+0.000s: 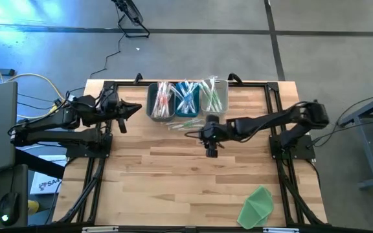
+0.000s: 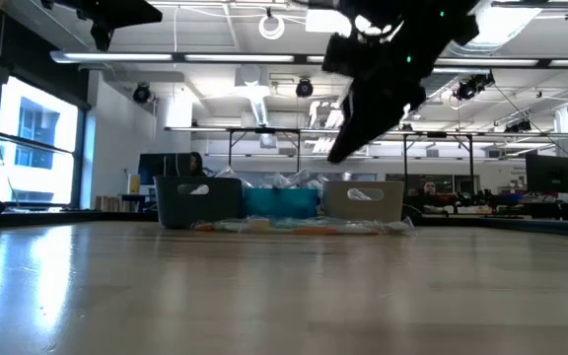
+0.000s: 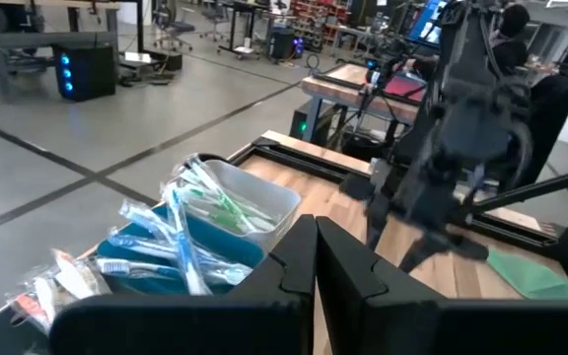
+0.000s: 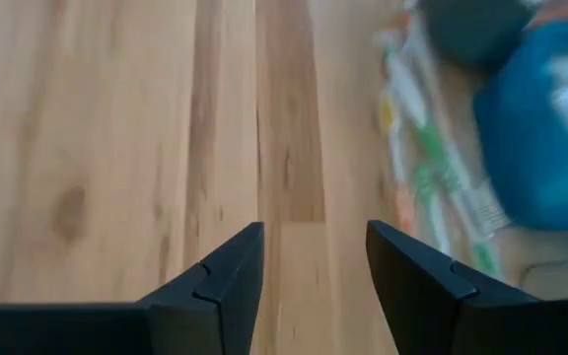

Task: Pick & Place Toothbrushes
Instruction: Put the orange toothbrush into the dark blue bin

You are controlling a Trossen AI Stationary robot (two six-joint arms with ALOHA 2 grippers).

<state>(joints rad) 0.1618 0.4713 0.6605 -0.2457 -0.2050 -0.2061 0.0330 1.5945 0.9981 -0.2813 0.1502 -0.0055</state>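
Toothbrushes (image 1: 185,125) lie loose on the tabletop (image 1: 173,175) just in front of three bins (image 1: 188,100). My right claw (image 1: 211,153) hangs open and empty near them; they overlap, so I may pinch several. My left claw (image 1: 136,107) waits shut.

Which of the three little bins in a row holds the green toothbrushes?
The pale grey bin, at the end of the row nearest the right arm. The dark bin at the other end holds pink ones, and the blue middle bin holds blue ones.
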